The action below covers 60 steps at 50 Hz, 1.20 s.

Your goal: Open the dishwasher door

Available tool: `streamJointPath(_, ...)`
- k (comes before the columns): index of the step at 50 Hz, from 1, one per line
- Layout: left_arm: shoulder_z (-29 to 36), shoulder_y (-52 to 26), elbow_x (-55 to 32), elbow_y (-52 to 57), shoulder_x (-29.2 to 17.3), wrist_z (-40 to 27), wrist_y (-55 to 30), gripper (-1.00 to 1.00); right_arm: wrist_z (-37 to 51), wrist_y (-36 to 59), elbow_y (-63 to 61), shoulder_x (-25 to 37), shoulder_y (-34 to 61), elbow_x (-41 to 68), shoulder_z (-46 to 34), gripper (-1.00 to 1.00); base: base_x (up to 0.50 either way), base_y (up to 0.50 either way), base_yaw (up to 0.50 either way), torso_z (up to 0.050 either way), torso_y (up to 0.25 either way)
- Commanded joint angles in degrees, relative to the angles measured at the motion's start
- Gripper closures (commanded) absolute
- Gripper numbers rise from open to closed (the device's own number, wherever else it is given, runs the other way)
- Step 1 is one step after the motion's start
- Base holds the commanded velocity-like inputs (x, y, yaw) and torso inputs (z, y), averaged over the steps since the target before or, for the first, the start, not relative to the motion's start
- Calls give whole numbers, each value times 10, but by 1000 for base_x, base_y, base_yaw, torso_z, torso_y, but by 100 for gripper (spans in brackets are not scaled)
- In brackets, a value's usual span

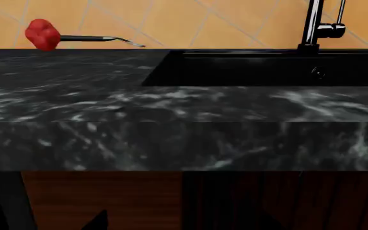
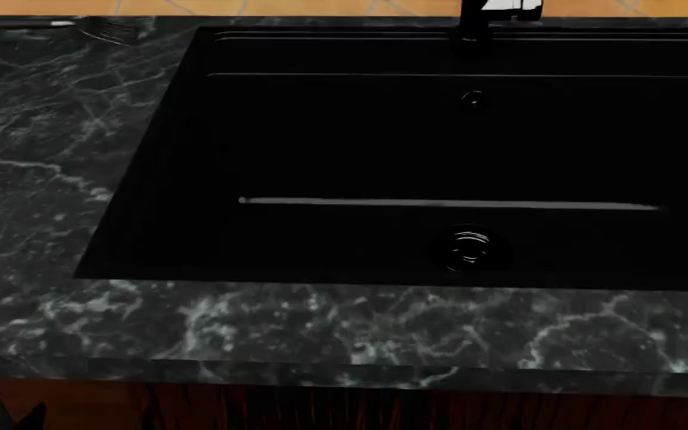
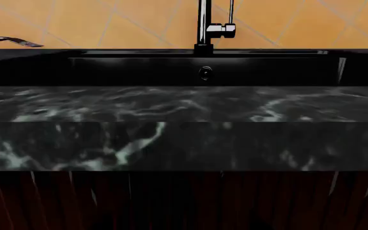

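Note:
The dishwasher's dark front is barely in view, at the lower left edge of the left wrist view. In the left wrist view, only one dark pointed fingertip (image 1: 99, 221) of my left gripper shows at the frame's edge, in front of a reddish-brown wood-grain cabinet panel (image 1: 107, 196) under the counter. How its jaws stand is hidden. A dark shape (image 2: 19, 417) at the lower left corner of the head view may be part of the same arm. My right gripper shows in no frame; its wrist camera faces the counter's front edge (image 3: 184, 143) and dark cabinet fronts (image 3: 184, 201) below it.
A black marble countertop (image 2: 320, 331) holds a black sink basin (image 2: 440, 161) with a drain (image 2: 468, 249) and a dark faucet (image 1: 313, 26) at the back. A red object and a dark-handled fork lie on the counter to the sink's left, against an orange tiled wall (image 3: 107, 24).

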Motion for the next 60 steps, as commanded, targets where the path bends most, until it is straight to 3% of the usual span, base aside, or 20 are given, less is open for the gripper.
streamJointPath(1, 8, 0, -7, 0, -7, -8, 1, -100, 9, -2, 2, 7, 1, 7, -9, -100, 0, 0, 0, 0, 0)
streamJointPath(13, 31, -1, -29, -3, -29, -28, 4, -100, 37, 3, 3, 27, 2, 28, -35, -100, 0, 0, 0, 0, 0)
streamJointPath(28, 48, -2, -38, -1, -42, -43, 8, -100, 51, -7, 9, 39, 3, 46, -48, -100, -483, 20, 0, 0, 0)
streamJointPath(42, 58, -5, -51, -6, -50, -51, 15, -100, 63, -12, 3, 49, 2, 52, -60, -100, 0, 0, 0, 0, 0)
streamJointPath(60, 71, -9, -69, -5, -59, -60, 14, -100, 74, -13, 2, 61, 3, 66, -72, -100, 0, 487, 0, 0, 0)
